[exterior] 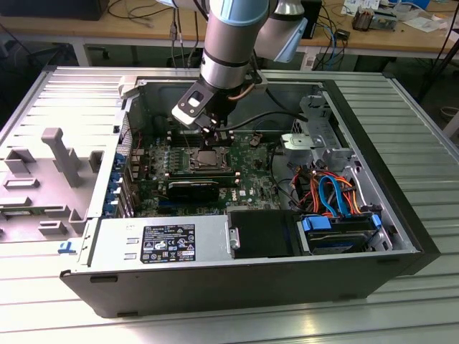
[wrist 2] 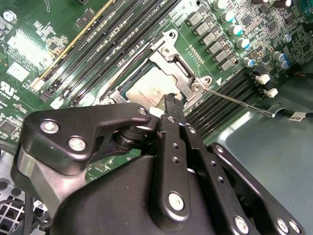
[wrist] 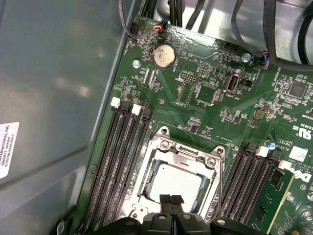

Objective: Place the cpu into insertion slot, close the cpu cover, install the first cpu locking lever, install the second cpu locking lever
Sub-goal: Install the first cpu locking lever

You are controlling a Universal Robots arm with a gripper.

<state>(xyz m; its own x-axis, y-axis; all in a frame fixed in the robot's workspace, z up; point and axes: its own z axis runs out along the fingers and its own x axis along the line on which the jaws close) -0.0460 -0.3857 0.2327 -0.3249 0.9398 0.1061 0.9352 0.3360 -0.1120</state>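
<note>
Showing black metal two-finger gripper point(wrist: 171, 199) clenched, fingertips pressed together, nothing seen between them in the first wrist view. Grasps nothing. Hangs right at the edge of the thin silver metal square cpu cover point(wrist: 183, 152); cannot tell whether touching it.

Finds small pale silvery-tan square cpu point(wrist: 178, 181) seated flat in the square silver-rimmed insertion slot point(wrist: 149, 183), showing through the cover's window cut-out, cover looking folded down over it. Sits on the green circuit board point(wrist: 195, 93), between two banks of long black memory slots point(wrist: 115, 161).

Notes thin silver wire lever point(wrist 2: 239, 102) in the second wrist view, running out from one corner of the socket across the memory slots, angled away from the socket's side.

Comes down from the top of the exterior view as a grey and pale-blue robot arm point(exterior: 226, 50), wrist pointing nearly straight down into the open black computer case point(exterior: 237, 287), gripper just above the socket.
</note>
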